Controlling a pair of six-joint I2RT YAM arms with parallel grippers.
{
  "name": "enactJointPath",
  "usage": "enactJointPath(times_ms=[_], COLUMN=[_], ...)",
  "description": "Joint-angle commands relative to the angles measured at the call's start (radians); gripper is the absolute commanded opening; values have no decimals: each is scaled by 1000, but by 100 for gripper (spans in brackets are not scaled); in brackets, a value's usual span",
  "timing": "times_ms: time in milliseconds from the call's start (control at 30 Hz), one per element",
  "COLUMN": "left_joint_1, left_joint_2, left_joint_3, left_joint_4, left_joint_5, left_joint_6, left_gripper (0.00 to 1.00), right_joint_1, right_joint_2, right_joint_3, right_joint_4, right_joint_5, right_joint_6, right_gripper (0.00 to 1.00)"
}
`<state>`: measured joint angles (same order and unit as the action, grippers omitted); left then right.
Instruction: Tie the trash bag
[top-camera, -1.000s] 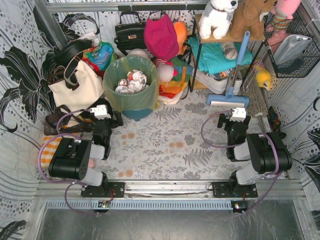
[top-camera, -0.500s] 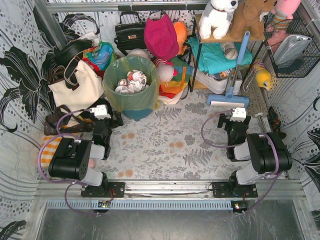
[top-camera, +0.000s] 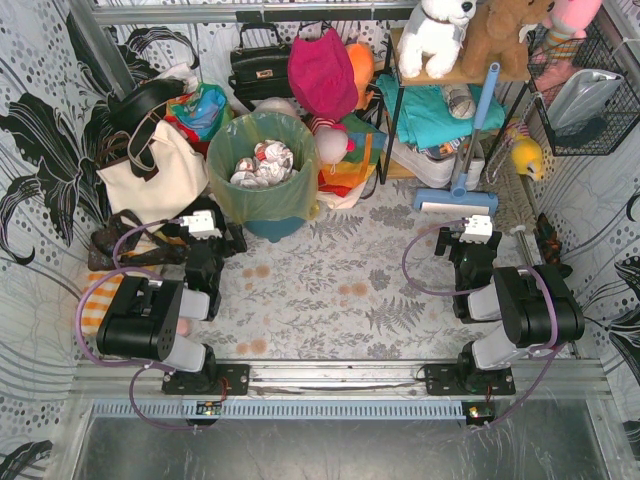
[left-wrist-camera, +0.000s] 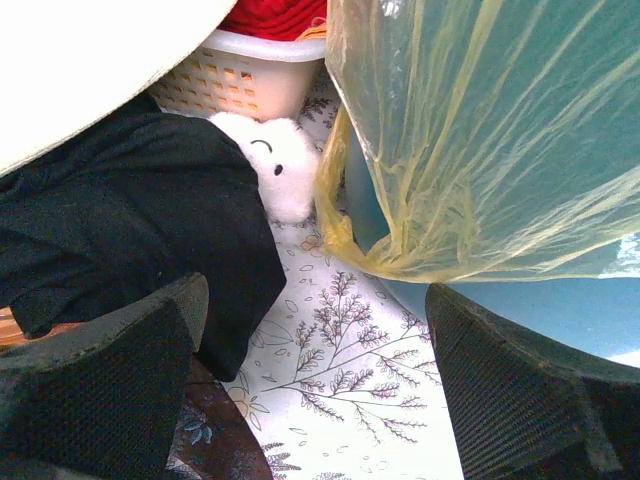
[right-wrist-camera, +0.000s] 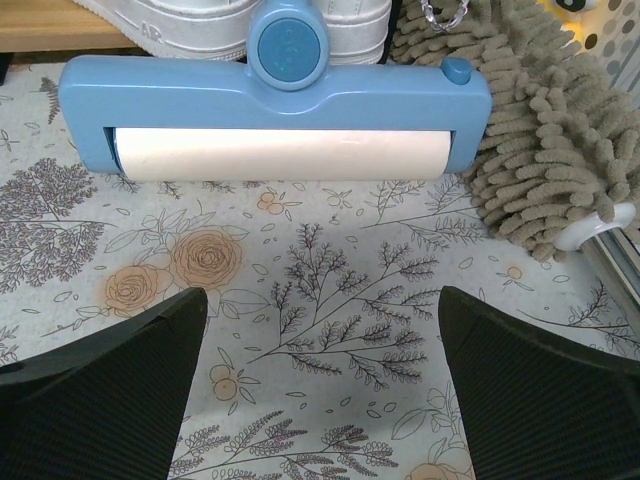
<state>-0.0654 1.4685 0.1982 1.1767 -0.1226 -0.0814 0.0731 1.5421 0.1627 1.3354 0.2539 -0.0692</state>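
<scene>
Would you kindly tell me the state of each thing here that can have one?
teal bin: upright, lined, holding crumpled waste.
trash bag: untied, mouth open, folded over the bin's rim.
left tool: open, empty.
right tool: open, empty.

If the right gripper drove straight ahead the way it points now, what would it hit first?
Probably the blue roller head, lying crosswise straight ahead of the right gripper; depth is hard to judge.

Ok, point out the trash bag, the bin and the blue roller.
trash bag (left-wrist-camera: 480, 130), left wrist view, on the side draped over the bin.
bin (top-camera: 275, 228), top external view, on its teal base below the bag.
blue roller (right-wrist-camera: 180, 100), right wrist view, on its blue housing.
</scene>
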Motion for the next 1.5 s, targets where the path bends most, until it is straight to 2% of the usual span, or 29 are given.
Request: enactJointPath(times_ms=[0, 133, 233, 367, 567, 667, 767, 900, 1067, 1100, 1200, 1300, 1467], left_joint_1=[-3, -16, -71, -112, -128, -128, -127, -128, -128, -128, -128, -128, -128], left_joint_2=[-40, -134, -205, -315, -471, -544, -610, -660, -676, -681, -704, -722, -705], left_joint_3=[-5, 34, 97, 187, 313, 353, 374, 364, 380, 386, 379, 396, 485], left_joint_4=[45, -112, -310, -569, -862, -976, -1043, -1023, -1011, -1022, -1038, -1070, -1186], left_joint_5=[7, -26, -181, -266, -241, -178, -160, -145, -151, -183, -246, -261, -261], left_joint_6=[17, 19, -17, -54, -157, -123, -51, 62, 81, 78, 108, 128, 31], left_gripper=[98, 98, 98, 98, 98, 98, 98, 98, 98, 98, 98, 98, 98], right_joint_1=[-7, -7, -7, -7, -7, -7, -7, -7, -7, -7, -7, -7, -6], right_joint_2=[-22, -23, -23, -31, -33, -33, -33, -33, -57, -79, -197, -286, -436], right_joint_3=[23, 18, 18, 19, 25, 33, 29, 28, 12, 18, 73, 144, 292], right_joint_4=[-14, -4, -2, -13, -27, -44, -35, -35, -20, -43, -252, -419, -781], right_joint_5=[-7, -5, -3, 5, 1, -5, -5, -5, -2, 8, 5, -46, -124], right_joint_6=[7, 2, 2, 8, 11, 13, 12, 11, 4, -2, 4, -16, 93], right_gripper=[97, 97, 97, 97, 97, 97, 97, 97, 97, 97, 97, 97, 97])
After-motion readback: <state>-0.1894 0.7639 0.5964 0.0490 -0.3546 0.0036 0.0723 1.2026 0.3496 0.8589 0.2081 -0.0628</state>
